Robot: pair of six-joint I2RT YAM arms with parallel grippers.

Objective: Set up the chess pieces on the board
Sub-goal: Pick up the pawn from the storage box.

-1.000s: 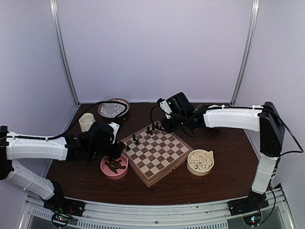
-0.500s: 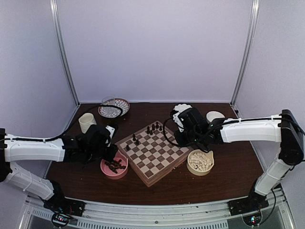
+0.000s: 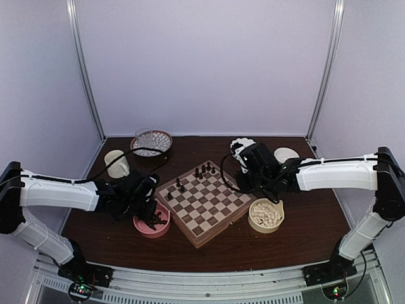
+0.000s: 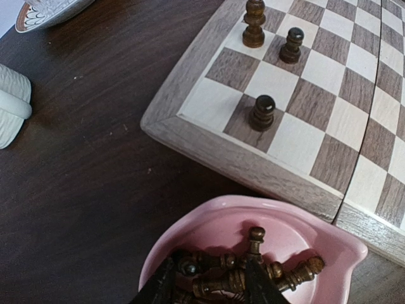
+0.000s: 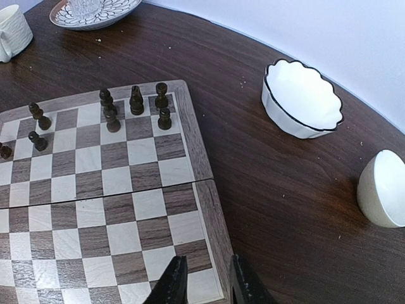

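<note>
Your left gripper [image 4: 210, 273] is down in the pink bowl [image 4: 329, 235], which sits on the worktop just beside the board [image 3: 209, 209], near its left corner. Its jaws stand narrow on either side of a tangle of dark pieces [image 4: 281, 272]. You cannot tell from here whether one is pinched or merely flanked.

The step in hand looks like lifting a single dark piece out of that heap. The pieces lie crossed over one another, so aim for just one and grip it across the stem, not the rounded head. Raise it straight up and slowly, watching that no neighbour rides along or tips over the rim. If two come up, drop them back and try again.

Eight dark pieces stand along the board's far-left edge: a left-corner trio [image 4: 291, 45] and a far-corner cluster [image 5: 136, 100]. Carry high over them and set down upright on a free square.

Your right gripper [image 5: 207, 269] hovers over the board's far-right edge, jaws narrow with nothing between them. Keep it out of the left arm's path.
</note>
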